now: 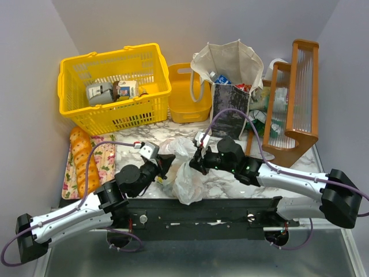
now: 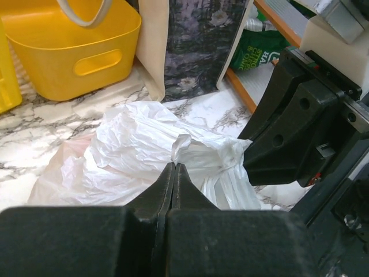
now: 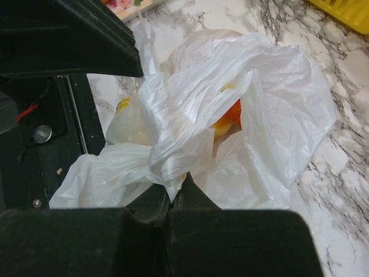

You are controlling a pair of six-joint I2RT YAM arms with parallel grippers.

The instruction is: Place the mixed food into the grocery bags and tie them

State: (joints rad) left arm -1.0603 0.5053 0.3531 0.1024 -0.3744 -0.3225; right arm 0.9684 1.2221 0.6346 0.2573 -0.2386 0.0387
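Observation:
The thin white plastic bag (image 1: 184, 173) lies crumpled on the marble between my two grippers. An orange (image 3: 228, 118) shows through its open mouth. My left gripper (image 1: 169, 164) is shut, its tips (image 2: 174, 167) against a bunched fold of the bag (image 2: 132, 144); no plastic shows between its fingers. My right gripper (image 1: 195, 163) is shut on a twisted gather of the bag (image 3: 277, 115) at its tips (image 3: 180, 184). The beige canvas tote (image 1: 230, 63) stands upright behind, with a blue-labelled bottle (image 1: 221, 78) and packets in its mouth. A green packet (image 2: 256, 55) lies beside the tote (image 2: 196, 40).
A yellow basket (image 1: 109, 86) holding cartons stands at the back left, with a yellow tub (image 1: 187, 92) next to it. A wooden rack (image 1: 294, 98) stands at the right. Bread loaves (image 1: 83, 161) lie on a floral cloth at the left. The right arm (image 2: 300, 127) is close to my left gripper.

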